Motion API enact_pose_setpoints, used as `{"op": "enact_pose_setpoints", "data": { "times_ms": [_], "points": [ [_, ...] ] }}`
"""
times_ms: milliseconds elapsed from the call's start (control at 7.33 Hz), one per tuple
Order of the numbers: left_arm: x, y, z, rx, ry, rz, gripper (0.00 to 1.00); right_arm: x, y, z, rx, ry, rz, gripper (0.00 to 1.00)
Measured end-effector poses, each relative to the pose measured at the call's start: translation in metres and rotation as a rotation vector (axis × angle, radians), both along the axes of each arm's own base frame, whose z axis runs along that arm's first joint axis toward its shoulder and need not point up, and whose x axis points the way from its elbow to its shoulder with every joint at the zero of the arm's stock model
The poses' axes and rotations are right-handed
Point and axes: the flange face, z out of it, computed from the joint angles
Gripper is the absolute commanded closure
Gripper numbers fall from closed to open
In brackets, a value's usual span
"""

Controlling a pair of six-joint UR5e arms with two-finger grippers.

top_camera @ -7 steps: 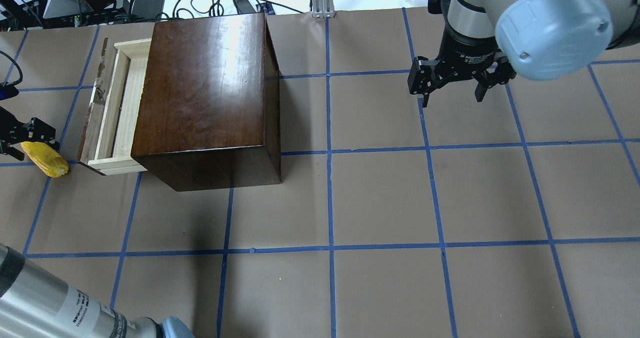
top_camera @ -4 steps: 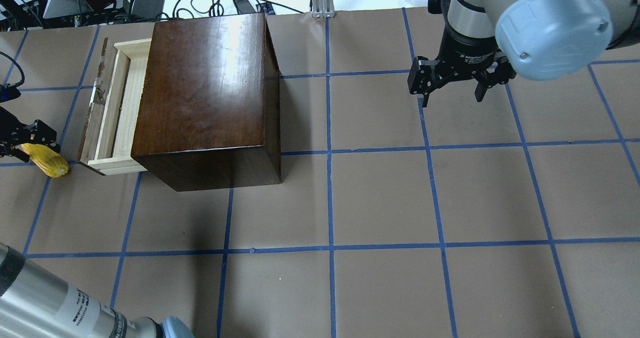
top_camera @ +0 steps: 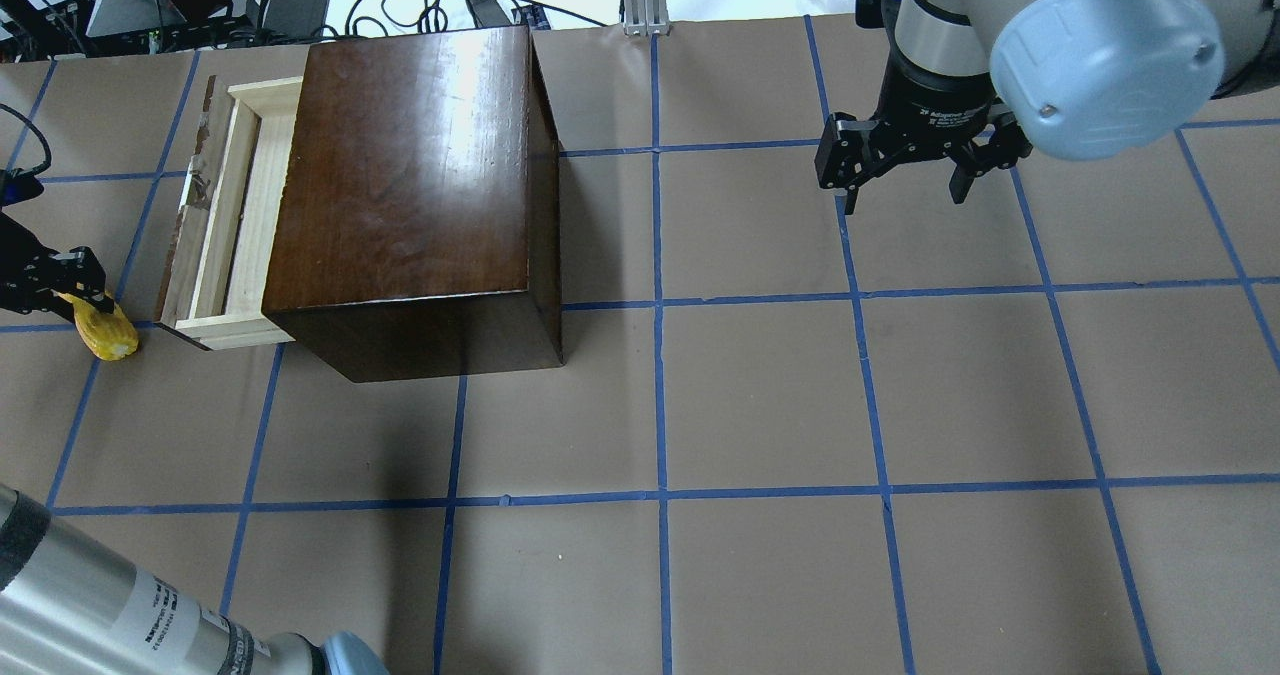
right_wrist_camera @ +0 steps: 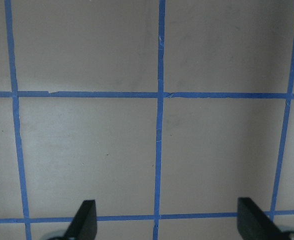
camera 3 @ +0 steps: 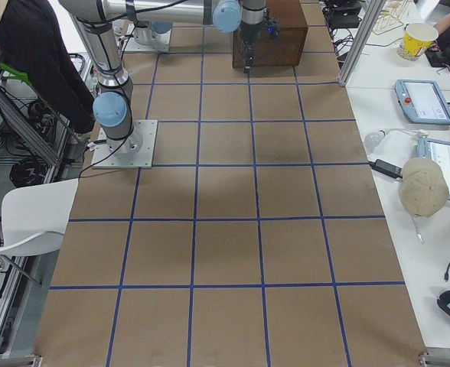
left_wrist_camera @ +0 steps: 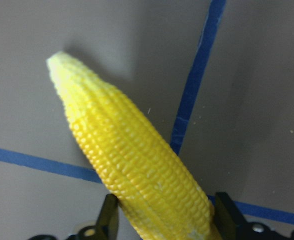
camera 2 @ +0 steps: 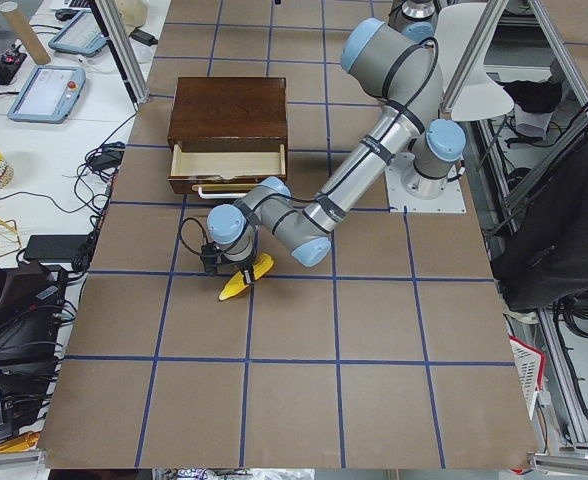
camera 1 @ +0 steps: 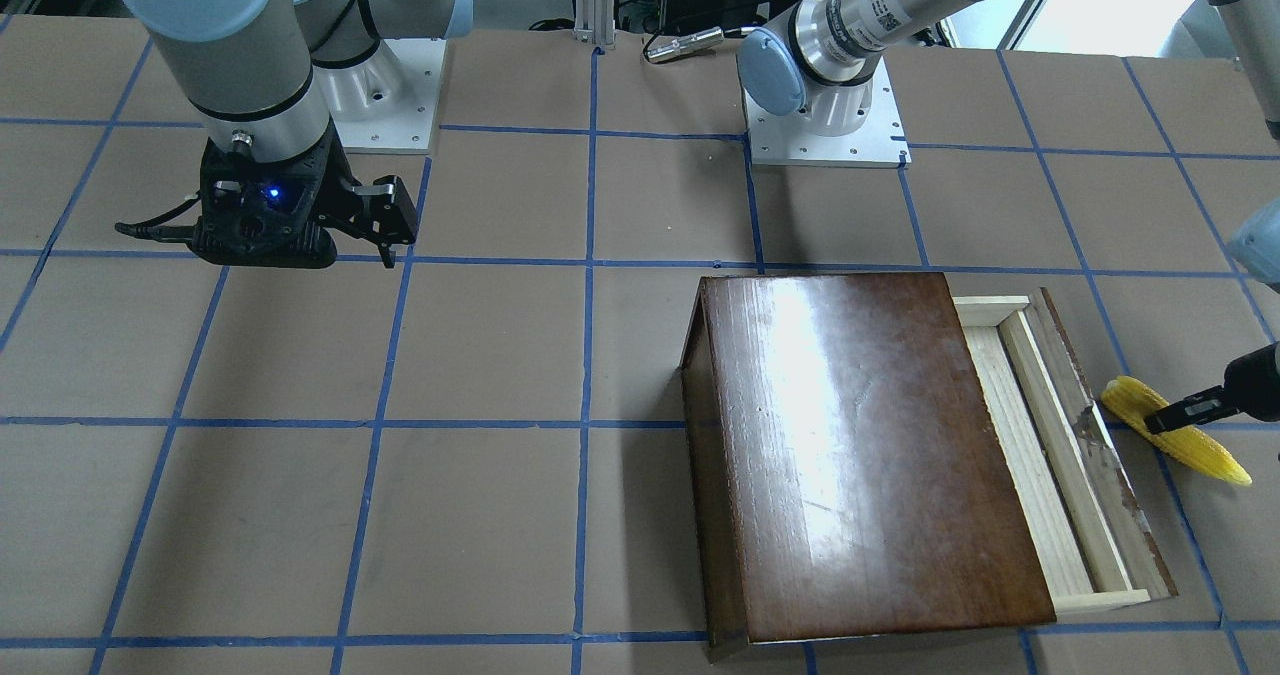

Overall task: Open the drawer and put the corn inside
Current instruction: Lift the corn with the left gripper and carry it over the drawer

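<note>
Left wrist cam shows left fingers [left_wrist_camera: 108, 214] pinching bright yellow tapered corn cob [left_wrist_camera: 137, 160]; overhead barely catches them. Cob sits outside, near open pale-wood drawer [top_camera: 245, 205], by its dark front. Over brown-paper, blue-taped surface [top_camera: 760, 395], right fingers [right_wrist_camera: 84, 220] spread.

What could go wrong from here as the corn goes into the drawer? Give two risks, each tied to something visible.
1. The left gripper holds the corn near its thick end, so the round cob may swing or slip.
2. The drawer is only partly out of the cabinet, leaving a narrow strip; corn turned across it may catch on the rim.
</note>
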Motion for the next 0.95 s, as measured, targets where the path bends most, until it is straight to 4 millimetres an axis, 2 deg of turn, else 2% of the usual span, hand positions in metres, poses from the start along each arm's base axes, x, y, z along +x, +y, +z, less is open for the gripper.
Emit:
{"op": "enact_pose_setpoints", "data": {
  "times_ms": [545,955],
  "points": [
    [0.002,0.0,0.006,-0.011,-0.006,-0.024,1.0,0.0,0.0,0.0,-0.001,0.0,0.0,0.0],
    [0.003,-0.002,0.031,-0.038,-0.033,-0.033,1.0,0.0,0.0,0.0,0.0,0.0,0.0,0.0]
  ]
}}
